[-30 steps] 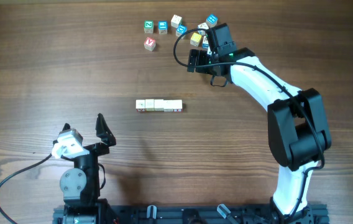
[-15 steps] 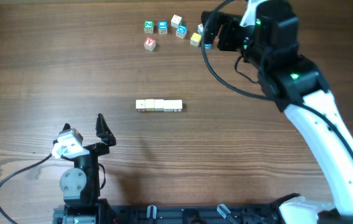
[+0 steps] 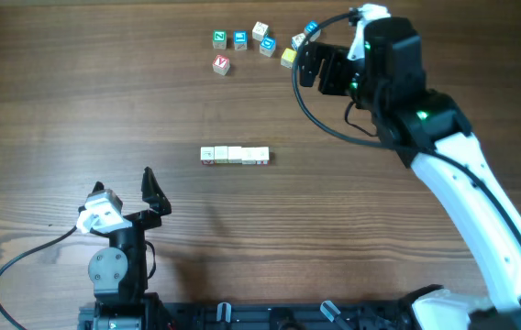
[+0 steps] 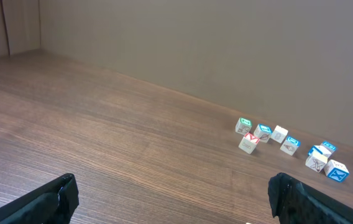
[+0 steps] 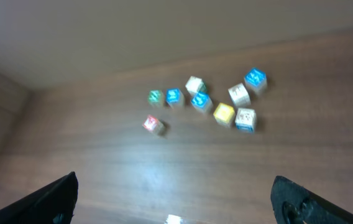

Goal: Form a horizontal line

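Overhead: left tool [image 3: 123, 182] and right tool [image 3: 306, 66] both released; I'd square the right tool over one loose cube [image 3: 260, 31], pinching flat faces

Overhead looks straight down; both wrist views look obliquely across the table [image 3: 77, 110], sharing the loose cubes [image 5: 224, 114].

The horizontal line [image 3: 235, 155] lies near the middle of the table [image 3: 77, 101], its cubes edge to edge, running left to right. Far beyond it, slightly right, the loose cubes [image 3: 262, 41] sit in a rough row, with one cube [image 3: 221, 64] nearer than the rest at the left end. The right arm [image 3: 453, 174] reaches from the near right to just beside them. The left arm [image 3: 118, 261] sits near left.
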